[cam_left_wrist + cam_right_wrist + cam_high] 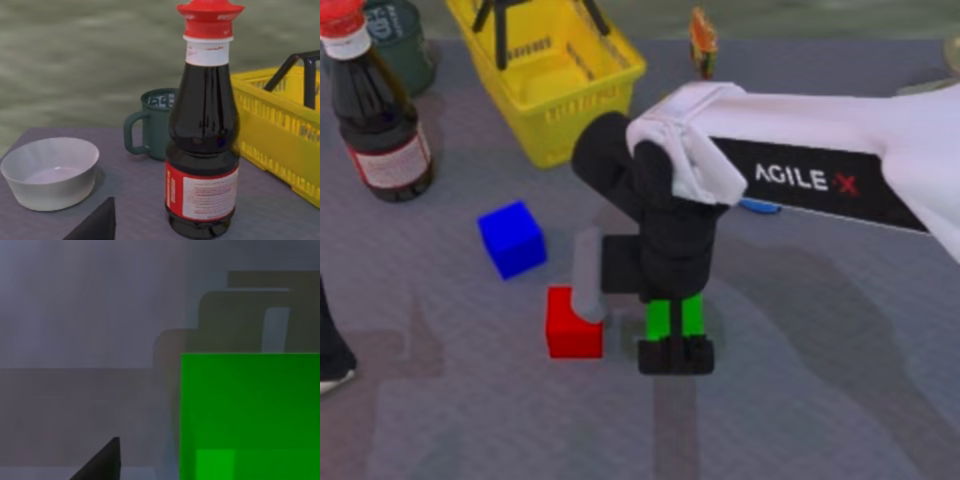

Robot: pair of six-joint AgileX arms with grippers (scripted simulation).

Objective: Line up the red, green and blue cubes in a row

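Green cube (676, 317) mid-table, between the right gripper's (676, 352) open fingers, just right of the red cube (572, 322), a small gap between. Blue cube (512, 238) sits apart from the red one, toward the far-left corner. Yellow basket (552, 70) at the far edge; soy sauce bottle (372, 110), green mug (152, 122), white bowl (51, 171) at the far-left corner. Left arm parked at the left edge; a fingertip shows.

Grey-violet tabletop (840, 400) against a blurred grey-green backdrop (75, 60)
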